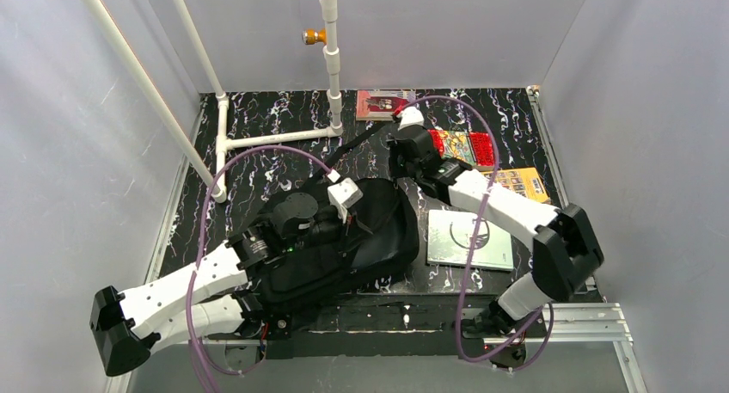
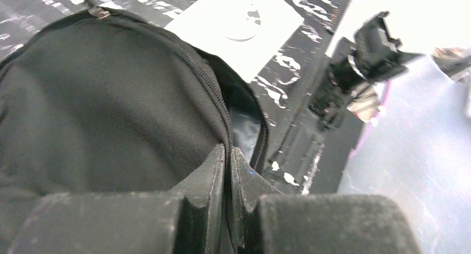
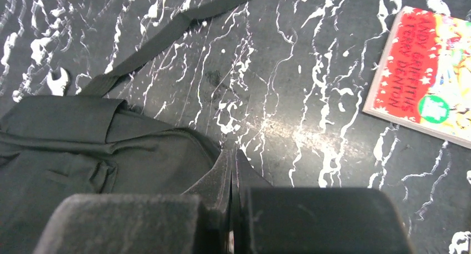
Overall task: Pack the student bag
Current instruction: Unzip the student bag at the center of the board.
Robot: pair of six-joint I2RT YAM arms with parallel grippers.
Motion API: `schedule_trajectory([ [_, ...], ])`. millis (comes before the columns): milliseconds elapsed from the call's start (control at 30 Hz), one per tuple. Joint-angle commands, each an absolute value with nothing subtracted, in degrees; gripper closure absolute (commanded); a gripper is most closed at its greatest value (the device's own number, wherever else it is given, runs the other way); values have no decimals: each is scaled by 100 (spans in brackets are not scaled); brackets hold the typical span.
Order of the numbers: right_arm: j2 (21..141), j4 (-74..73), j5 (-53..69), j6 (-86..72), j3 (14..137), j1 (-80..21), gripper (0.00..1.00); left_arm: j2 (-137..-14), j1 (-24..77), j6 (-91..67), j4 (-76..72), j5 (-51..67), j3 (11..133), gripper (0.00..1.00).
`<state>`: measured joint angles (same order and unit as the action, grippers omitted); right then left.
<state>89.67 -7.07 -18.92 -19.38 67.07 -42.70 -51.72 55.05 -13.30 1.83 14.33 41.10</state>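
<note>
The student bag [image 1: 361, 247], a large black backpack, lies in the middle of the table under my left arm. My left gripper [image 1: 357, 221] is shut on the bag's zipper edge [image 2: 222, 120]; the zip runs straight into the closed jaws [image 2: 228, 154], and beside it the bag gapes a little, showing grey lining [image 2: 244, 126]. My right gripper [image 1: 402, 171] is shut, its tips [image 3: 232, 157] at the bag's upper corner [image 3: 111, 154] on the table. I see nothing between its fingers. A black strap [image 3: 166, 34] trails away from the bag.
A pale book [image 1: 471, 238] lies right of the bag, also in the left wrist view [image 2: 239, 20]. A red book [image 1: 464, 148] [image 3: 430, 76], a yellow book [image 1: 520, 182] and another book [image 1: 382, 105] lie at the back right. A white pipe frame [image 1: 275, 137] stands back left.
</note>
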Motion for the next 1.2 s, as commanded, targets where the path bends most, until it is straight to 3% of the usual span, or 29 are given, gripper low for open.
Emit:
schedule_trajectory([
  [0, 7861, -405, -2214, -2164, 6338, -4228, 99, -5379, 5572, -1839, 727, -327, 4399, 100],
  [167, 6805, -199, -1685, -2596, 5550, -4228, 99, -6028, 5573, -2106, 1079, -937, 4686, 97],
  [333, 6448, -302, -1319, -2845, 5380, -4228, 99, -6421, 5572, -2206, 885, -635, 4964, 51],
  [600, 6196, -483, -1186, -3114, 5340, -4230, 99, -7345, 5847, -2321, 733, -584, 5712, 29],
  [967, 6003, -609, -1105, -3432, 5374, -4229, 99, -8038, 5955, -3092, 99, -914, 5783, 35],
  [1167, 6029, -639, -1088, -3450, 5394, -4234, 99, -7990, 5950, -3448, -242, -904, 5641, 24],
])
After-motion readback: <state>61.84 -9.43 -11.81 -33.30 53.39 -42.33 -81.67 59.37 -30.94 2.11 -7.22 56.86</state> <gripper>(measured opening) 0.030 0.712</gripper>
